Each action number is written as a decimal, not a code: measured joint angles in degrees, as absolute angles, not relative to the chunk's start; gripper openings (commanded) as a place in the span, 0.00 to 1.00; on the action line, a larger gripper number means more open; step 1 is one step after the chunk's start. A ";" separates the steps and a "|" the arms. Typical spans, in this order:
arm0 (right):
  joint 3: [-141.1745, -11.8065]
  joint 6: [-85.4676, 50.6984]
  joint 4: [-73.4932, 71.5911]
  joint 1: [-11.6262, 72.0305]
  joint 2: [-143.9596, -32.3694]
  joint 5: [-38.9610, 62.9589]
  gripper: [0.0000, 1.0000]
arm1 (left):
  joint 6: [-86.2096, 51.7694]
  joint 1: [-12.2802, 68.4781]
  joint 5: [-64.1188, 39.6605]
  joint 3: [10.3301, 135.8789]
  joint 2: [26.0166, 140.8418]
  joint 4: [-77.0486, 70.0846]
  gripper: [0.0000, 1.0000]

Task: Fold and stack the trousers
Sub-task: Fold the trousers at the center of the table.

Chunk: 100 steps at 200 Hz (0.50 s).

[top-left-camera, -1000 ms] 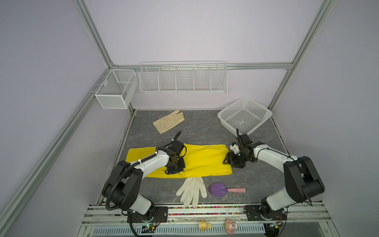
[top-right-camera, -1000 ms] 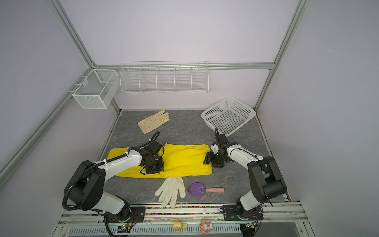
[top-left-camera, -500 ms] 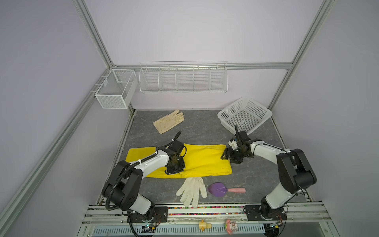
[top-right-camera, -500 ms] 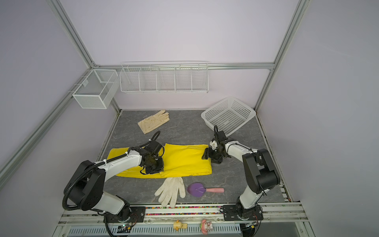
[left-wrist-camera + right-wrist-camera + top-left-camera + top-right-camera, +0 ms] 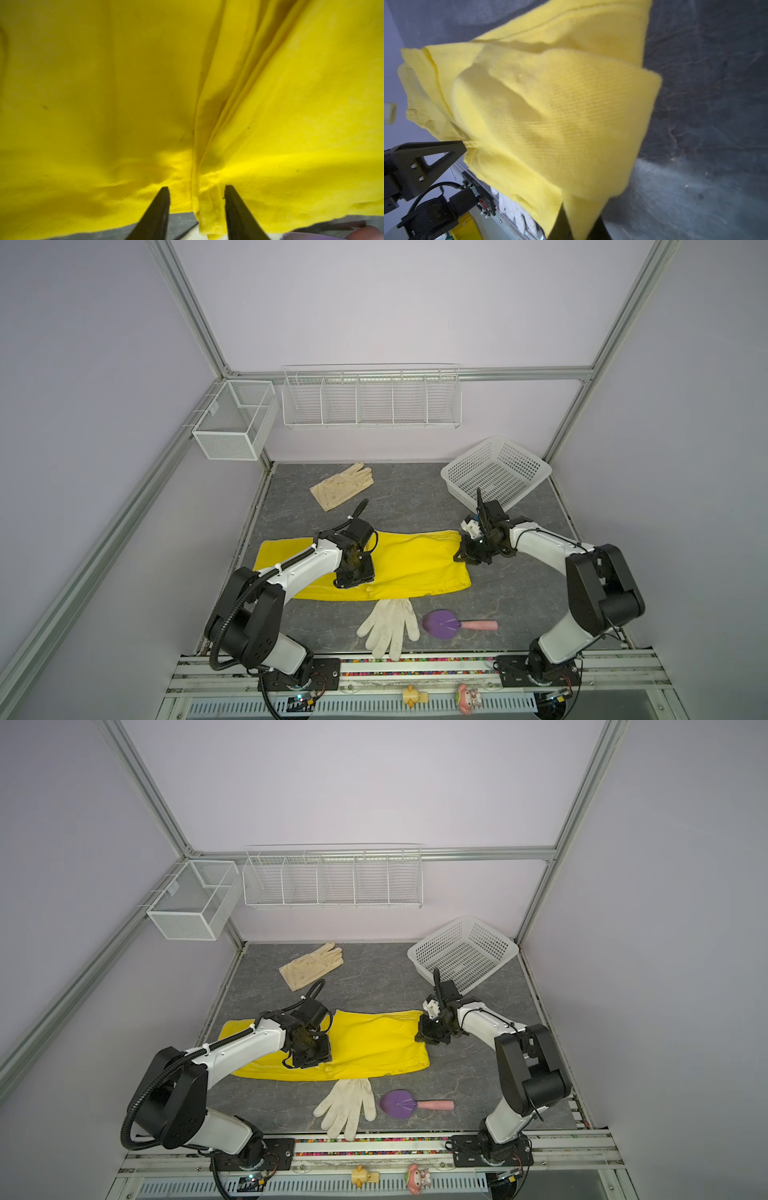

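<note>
Left of centre in both top views, the left gripper (image 5: 353, 577) sits low on the trousers (image 5: 415, 564), jaws apart astride a ridge of cloth. The yellow trousers lie across mid-frame on the grey table (image 5: 415, 497). At their upper right corner, the right gripper (image 5: 464, 560) is pinched tight on the cloth.

Blurred corner of the yellow trousers (image 5: 550, 114), apparently in the closed jaws of the right end effector (image 5: 579, 226), over the grey table (image 5: 706, 104).
</note>
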<state>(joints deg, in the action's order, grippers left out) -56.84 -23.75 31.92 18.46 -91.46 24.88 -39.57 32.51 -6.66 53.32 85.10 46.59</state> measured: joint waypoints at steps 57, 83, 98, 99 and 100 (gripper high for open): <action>-63.96 -21.02 42.74 14.24 -81.56 24.69 0.06 | -36.58 26.83 -5.17 61.06 81.12 51.81 0.57; -67.59 -20.10 47.27 11.20 -80.90 25.04 0.07 | -35.05 22.83 -3.99 61.23 80.25 53.74 0.58; -69.69 -19.59 49.91 9.47 -80.90 24.99 0.06 | -34.15 21.08 -3.33 61.21 80.14 54.54 0.58; -69.82 -19.55 50.06 9.43 -80.90 24.97 0.06 | -34.11 20.93 -3.31 61.21 80.14 54.57 0.58; -70.08 -19.44 50.39 9.34 -80.90 24.91 0.07 | -34.06 20.84 -3.27 61.19 80.14 54.59 0.58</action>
